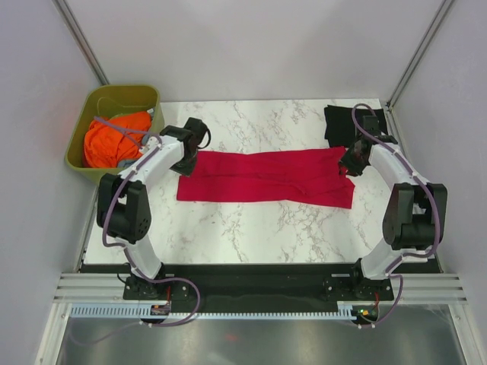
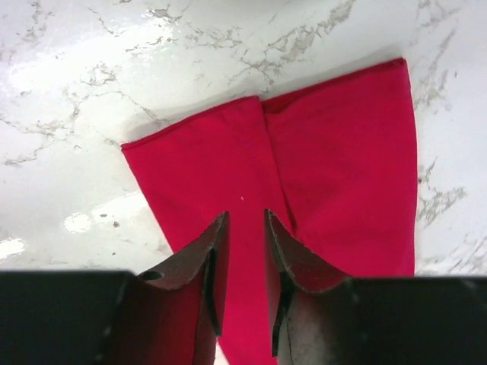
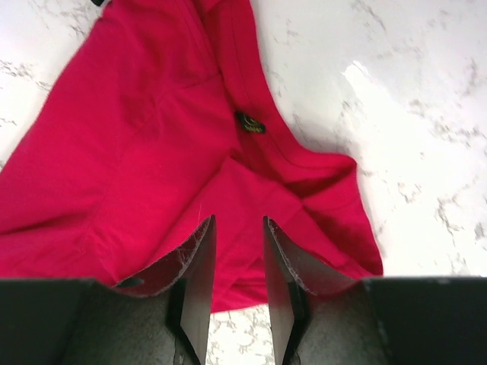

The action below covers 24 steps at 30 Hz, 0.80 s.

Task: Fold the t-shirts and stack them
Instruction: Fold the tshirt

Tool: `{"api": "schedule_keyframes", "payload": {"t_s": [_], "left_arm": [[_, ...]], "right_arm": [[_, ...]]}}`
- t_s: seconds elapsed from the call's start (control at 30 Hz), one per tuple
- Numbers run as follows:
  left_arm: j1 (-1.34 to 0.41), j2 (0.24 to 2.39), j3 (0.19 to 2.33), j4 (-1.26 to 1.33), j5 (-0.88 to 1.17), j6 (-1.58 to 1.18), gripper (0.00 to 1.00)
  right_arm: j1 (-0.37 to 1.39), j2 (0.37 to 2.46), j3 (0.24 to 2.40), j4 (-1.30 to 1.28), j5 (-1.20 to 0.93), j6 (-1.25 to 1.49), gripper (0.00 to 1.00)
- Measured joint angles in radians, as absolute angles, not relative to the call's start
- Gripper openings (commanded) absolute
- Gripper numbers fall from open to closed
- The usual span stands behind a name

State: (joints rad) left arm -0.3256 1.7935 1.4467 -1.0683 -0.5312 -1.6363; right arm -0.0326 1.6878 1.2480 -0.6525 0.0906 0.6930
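item: crimson t-shirt (image 1: 266, 176), lying flat across the middle of the marble tabletop (image 1: 251, 236) as a long narrow band running left to right, its sides turned in; in the left wrist view two folded flaps meet along a line down the centre, their edges fairly even. the right end, seen from the right wrist, is rumpled and bunched around a small neck label (image 3: 250, 122). item: black t-shirt (image 1: 340, 122), a dark flat rectangle at the far right corner, apart from the red one and partly hidden by the right arm; whether it is folded cannot be told. item: left gripper (image 2: 246, 217), above the band's left end, jaws slightly parted, nothing between them. item: right gripper (image 3: 237, 220), above the right end, jaws likewise slightly parted and empty. item: olive-green tub (image 1: 76, 148), beside the table at far left, holding orange cloth (image 1: 114, 141). status: the lengthwise fold of the red shirt looks done; judged outstanding are smoothing the right end, the crosswise fold or folds to bring it to a compact packet, any folding the black shirt needs, and stacking the two.
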Motion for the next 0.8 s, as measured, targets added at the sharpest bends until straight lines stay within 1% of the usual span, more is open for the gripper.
{"api": "schedule_keyframes", "payload": {"t_s": [0.17, 0.27, 0.4, 0.53, 0.7, 0.77, 0.8], "left_arm": [[-0.353, 1.740, 1.401, -1.032, -0.514, -1.505, 0.26], [-0.354, 1.705, 1.298, -0.952, -0.483, -1.399, 0.20], [-0.349, 1.650, 1.153, -0.825, -0.406, -1.259, 0.18], [-0.345, 1.650, 1.132, -0.752, -0.360, -1.168, 0.17], [-0.315, 1.684, 1.113, -0.689, -0.345, -1.135, 0.16], [-0.297, 1.716, 1.098, -0.682, -0.346, -1.132, 0.15], [-0.289, 1.733, 1.093, -0.681, -0.347, -1.131, 0.15]], "right_arm": [[-0.059, 1.612, 1.164, -0.686, 0.099, 0.713, 0.38], [-0.086, 1.593, 1.097, -0.707, 0.112, 0.717, 0.37], [-0.107, 1.589, 1.031, -0.725, 0.118, 0.721, 0.36], [-0.108, 1.581, 0.990, -0.721, 0.112, 0.732, 0.37], [-0.107, 1.546, 0.933, -0.688, 0.110, 0.746, 0.37], [-0.107, 1.542, 0.906, -0.666, 0.110, 0.753, 0.37], [-0.107, 1.542, 0.896, -0.658, 0.110, 0.756, 0.35]]}}
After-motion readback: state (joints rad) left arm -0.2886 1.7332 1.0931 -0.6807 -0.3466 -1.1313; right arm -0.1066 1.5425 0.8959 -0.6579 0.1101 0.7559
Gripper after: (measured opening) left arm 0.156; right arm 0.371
